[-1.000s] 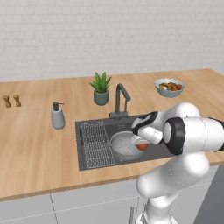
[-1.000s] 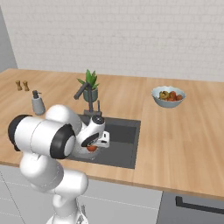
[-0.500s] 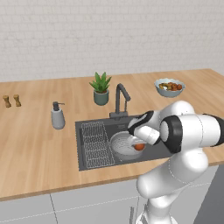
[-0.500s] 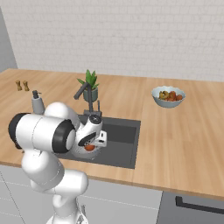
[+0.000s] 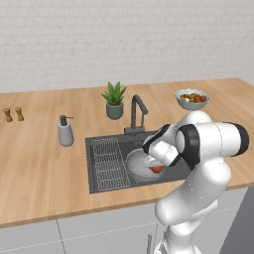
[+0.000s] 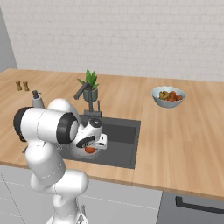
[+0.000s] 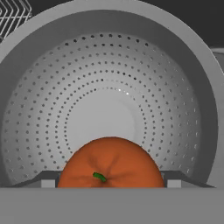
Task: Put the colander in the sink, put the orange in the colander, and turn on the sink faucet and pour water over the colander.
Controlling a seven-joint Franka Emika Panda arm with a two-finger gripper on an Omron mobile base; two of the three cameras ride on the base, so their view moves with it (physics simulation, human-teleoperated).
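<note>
The wooden counter (image 5: pixel 44 163) runs along a white brick wall, and no writing or label can be read on anything. Set into it is the dark sink (image 5: pixel 99 146), with a wire rack (image 5: pixel 109 163) in its left part. The white arm bends down over the basin from the near side. The colander (image 5: pixel 136 161) sits inside the sink just right of the rack, upright, its perforated bowl open to the hand view (image 7: pixel 109 87). The faucet (image 5: pixel 136 106) stands at the sink's back edge, spout angled toward the basin. A potted plant (image 5: pixel 114 100) stands just behind and left of the faucet, a pale fruit bowl (image 5: pixel 191 98) lies well to the right, a soap pump (image 5: pixel 65 132) stands left of the sink, and two small shakers (image 5: pixel 13 114) sit far left. The fingers (image 7: pixel 109 183) hang low over the colander, spread wide, one on each side of the orange (image 7: pixel 110 164); it lies between them above the colander's floor, and a firm grip cannot be told. The orange (image 5: pixel 157 169) also shows under the hand, inside the colander's rim.
</note>
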